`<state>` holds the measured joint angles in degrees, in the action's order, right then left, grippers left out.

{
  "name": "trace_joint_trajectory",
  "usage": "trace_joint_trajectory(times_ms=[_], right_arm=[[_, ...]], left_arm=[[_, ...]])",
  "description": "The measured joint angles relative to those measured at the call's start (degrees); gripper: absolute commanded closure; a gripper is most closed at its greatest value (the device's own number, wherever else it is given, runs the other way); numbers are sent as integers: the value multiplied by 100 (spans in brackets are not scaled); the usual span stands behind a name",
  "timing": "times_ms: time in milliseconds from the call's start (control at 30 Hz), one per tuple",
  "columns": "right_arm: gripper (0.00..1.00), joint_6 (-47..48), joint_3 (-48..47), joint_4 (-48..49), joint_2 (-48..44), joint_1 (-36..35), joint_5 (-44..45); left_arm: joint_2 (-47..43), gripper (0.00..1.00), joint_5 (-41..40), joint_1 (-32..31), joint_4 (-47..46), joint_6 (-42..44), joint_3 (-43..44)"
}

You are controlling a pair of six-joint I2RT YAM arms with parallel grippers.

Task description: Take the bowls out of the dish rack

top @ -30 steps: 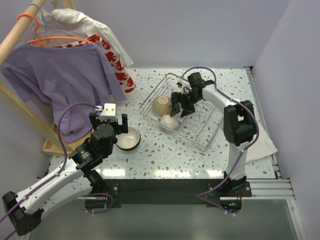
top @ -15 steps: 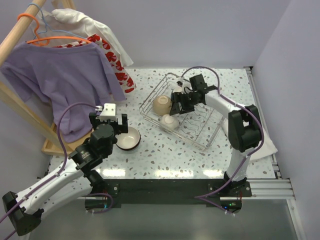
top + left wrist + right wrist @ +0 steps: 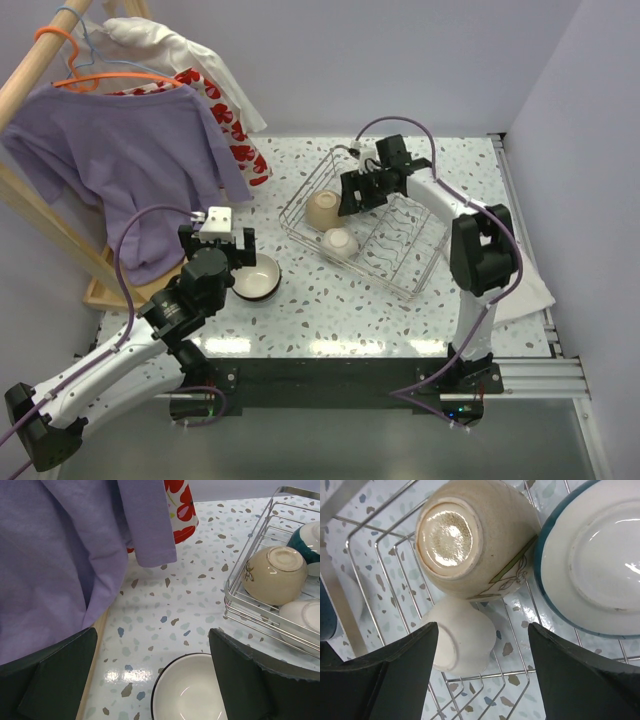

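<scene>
Where it lies right of centre on the speckled table (image 3: 330, 310), the dish rack (image 3: 400, 245) is turned cornerwise, with one corner to the far edge and one toward the near edge.

Rack contents, all along its left rim:
- Tan bowl (image 3: 323, 210): tipped foot-up, with a flower sprig on its side.
- White bowl (image 3: 340, 243): foot-up, just beside the tan one on the near side.
- Teal-and-white bowl (image 3: 600, 560): foot-up, close against the tan one on the far side.

The rest of the rack shows bare wavy wires.

Right gripper (image 3: 352, 195): hovers over those three bowls, jaws moderately apart, nothing between them.

Left gripper (image 3: 217, 236): well above the table toward the left edge, jaws spread to their widest, empty.

Dark-rimmed bowl (image 3: 255, 277): upright on the table just in front of the left gripper, pale inside up. A strip of bare table runs between it and the rack rim.

Edges:
- Purple shirt (image 3: 120, 150): hangs over the left edge beside the left gripper.
- Red-flowered cloth (image 3: 238, 145): at the far-left corner.
- White cloth (image 3: 528, 290): at the right edge.
- Bare table runs along the near edge in front of the rack.
</scene>
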<state>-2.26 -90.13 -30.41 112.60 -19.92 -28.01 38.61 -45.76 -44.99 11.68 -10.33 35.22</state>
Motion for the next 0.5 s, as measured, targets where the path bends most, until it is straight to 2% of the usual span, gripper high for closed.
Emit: trace_joint_trajectory(times_ms=[500], right_arm=[[21,328,157,-103,404,-179,-308]], left_arm=[[4,0,9,0,-2,0,0]])
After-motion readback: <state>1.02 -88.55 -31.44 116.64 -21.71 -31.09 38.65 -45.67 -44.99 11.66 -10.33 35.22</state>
